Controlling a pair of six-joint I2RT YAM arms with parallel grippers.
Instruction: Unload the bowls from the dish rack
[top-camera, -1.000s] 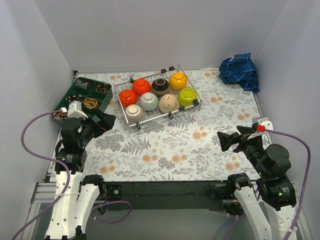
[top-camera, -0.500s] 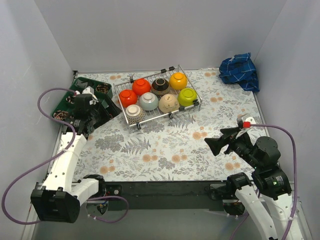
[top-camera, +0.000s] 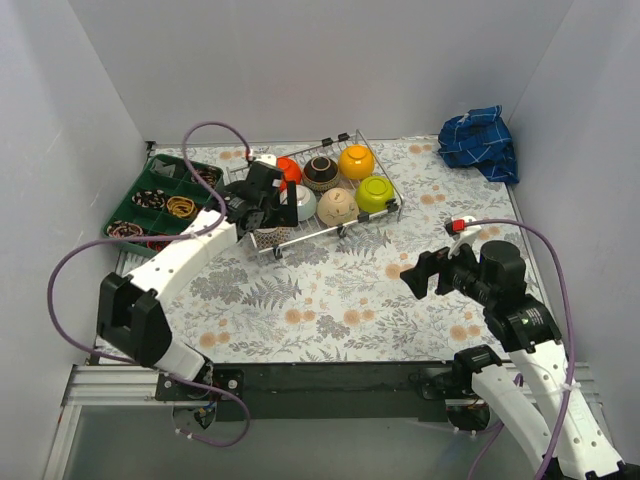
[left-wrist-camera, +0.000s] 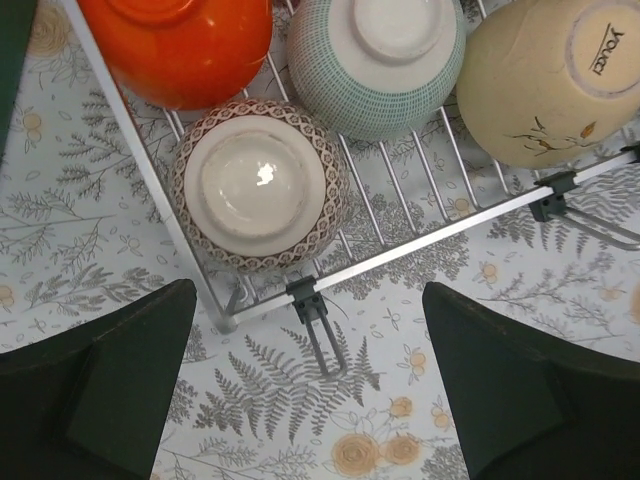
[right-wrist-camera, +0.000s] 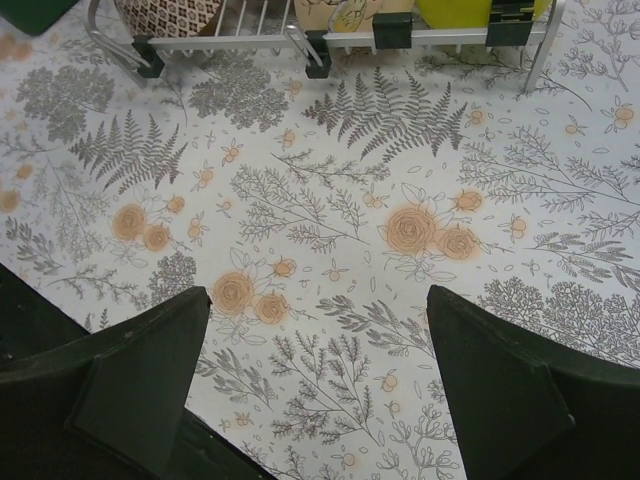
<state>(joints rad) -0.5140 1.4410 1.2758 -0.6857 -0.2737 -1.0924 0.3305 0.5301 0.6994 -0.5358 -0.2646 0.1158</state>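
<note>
The dish rack (top-camera: 371, 214) stands at the table's back middle with several upturned bowls in it: orange-red (top-camera: 289, 168), dark brown (top-camera: 321, 172), yellow (top-camera: 356, 160), green (top-camera: 375, 193), cream (top-camera: 337, 206), pale green (top-camera: 303, 203). My left gripper (top-camera: 274, 207) hovers open over the rack's front left corner and covers part of that corner. In the left wrist view a brown patterned bowl (left-wrist-camera: 258, 185) lies just beyond the empty left gripper (left-wrist-camera: 310, 385), inside the rack rail (left-wrist-camera: 440, 232). My right gripper (top-camera: 415, 278) hangs open and empty over the cloth, short of the rack (right-wrist-camera: 260, 42).
A green compartment tray (top-camera: 160, 200) with small items sits left of the rack. A crumpled blue cloth (top-camera: 480, 143) lies in the back right corner. White walls close the table on three sides.
The left arm has swung from beside the green tray out over the rack's front left corner. The right arm has moved left and down. Both grippers stayed open.
</note>
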